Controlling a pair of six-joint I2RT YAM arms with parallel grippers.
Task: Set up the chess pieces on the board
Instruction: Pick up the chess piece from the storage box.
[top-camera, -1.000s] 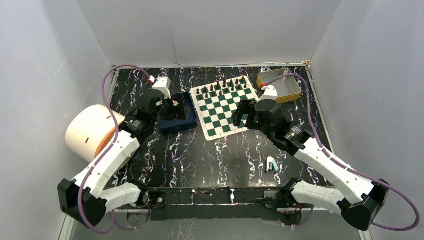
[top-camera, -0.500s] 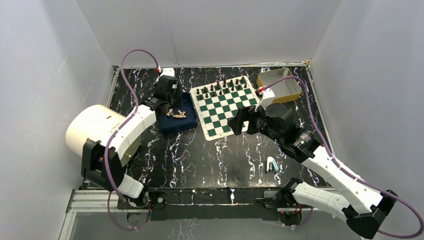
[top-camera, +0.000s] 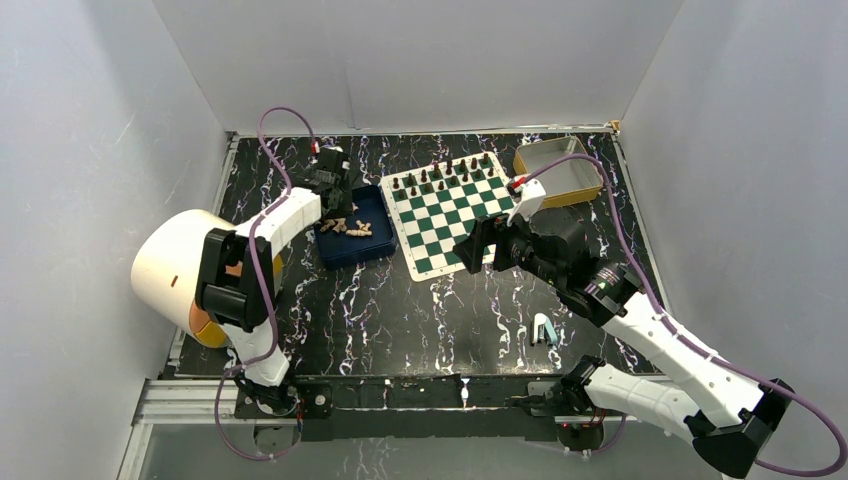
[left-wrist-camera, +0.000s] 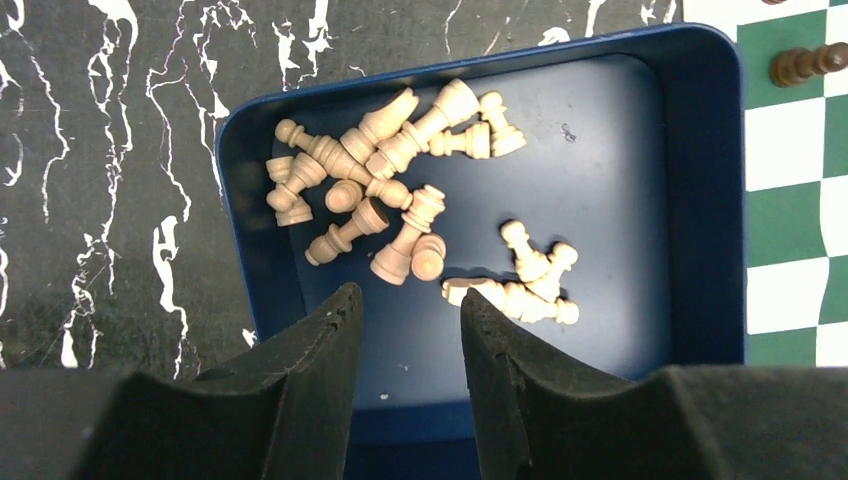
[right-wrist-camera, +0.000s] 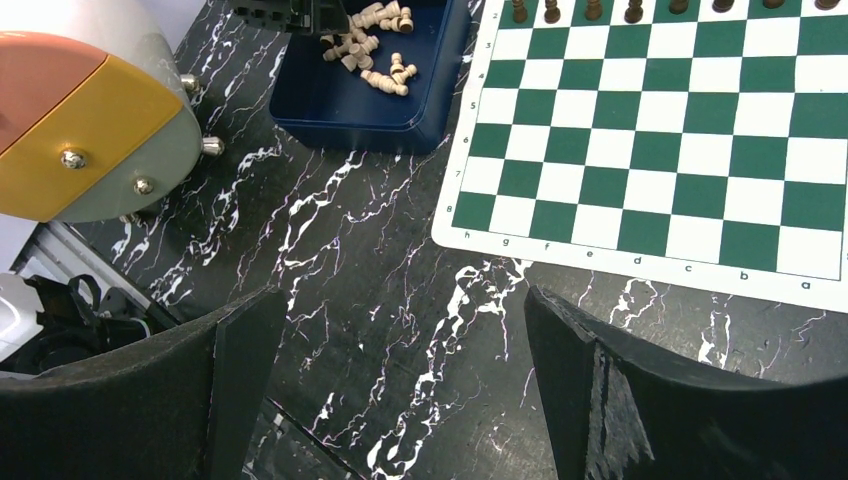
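**Changed since the earlier frames:** the left gripper (top-camera: 331, 187) has come down lower over the blue tray (left-wrist-camera: 620, 180), near its far, upper-left edge in the overhead view. Its jaws have drawn in from wide to a narrow gap. The right gripper (top-camera: 478, 240) has slid a little toward the lower-left corner of the board (top-camera: 450, 215).

**Jaws:** left part-closed with nothing between them, only tray floor showing in the gap. Right spread wide and empty above the desk (top-camera: 400, 310), beside the board's near edge.

**Chess pieces (left-wrist-camera: 395, 150):** cream, all lying on their sides in the tray. There is one tangled heap at upper left of the wrist view and a smaller cluster at centre right. None stands on the board yet; dark pieces (top-camera: 440, 175) fill its far rows.

**Handling (judged):** tiny, light, rigid and smooth. Round bodies are likely to roll or squirt out of a pinch. Best taken across the waist, starting with a piece at the heap's fringe.
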